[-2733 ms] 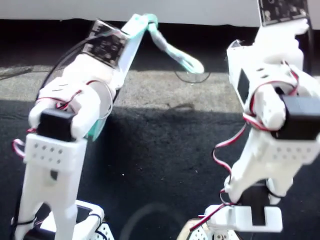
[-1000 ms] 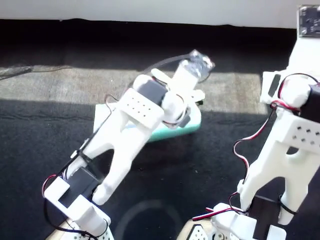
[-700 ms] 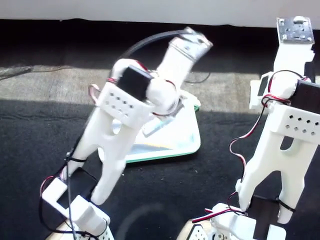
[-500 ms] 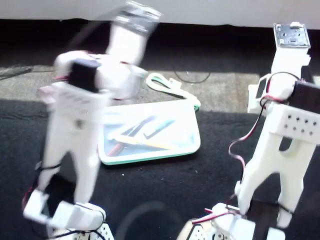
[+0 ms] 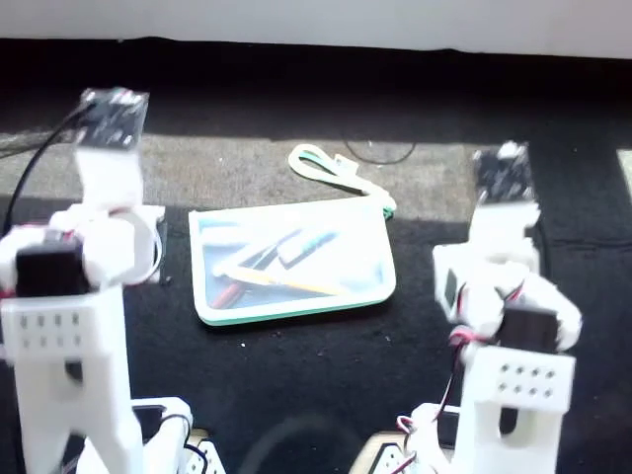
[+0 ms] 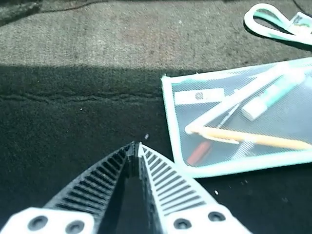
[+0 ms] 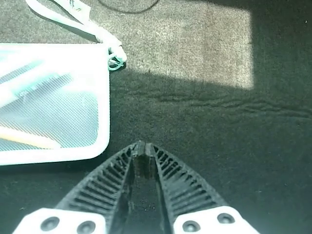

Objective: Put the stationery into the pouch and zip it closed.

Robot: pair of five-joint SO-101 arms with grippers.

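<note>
Down on the dark, felt-like cloth (image 5: 296, 395), flat between the two arms: the pouch (image 5: 294, 262). Lies ahead of the left gripper (image 6: 135, 146) and off toward the other arm, near but not touching. Much the same at the right gripper (image 7: 141, 145): just short of the pouch's near corner, clear of its edge. Both pairs of ribbed black fingers pressed tip to tip, gripping nothing.

Soft and rectangular, rounded at the corners, with a see-through mesh face and a pale teal border. Showing through the mesh: the stationery (image 6: 243, 105), with an orange pencil (image 6: 248, 139) lying lengthwise, a red-ended pen (image 6: 197, 152) beside it, and white and teal pens slanting across. Hanging off the far corner by a small teal ring (image 7: 116, 62): a white-and-teal strap (image 5: 336, 170), looped on the sunlit strip of cloth. Hard to tell how far the zip is run.
</note>
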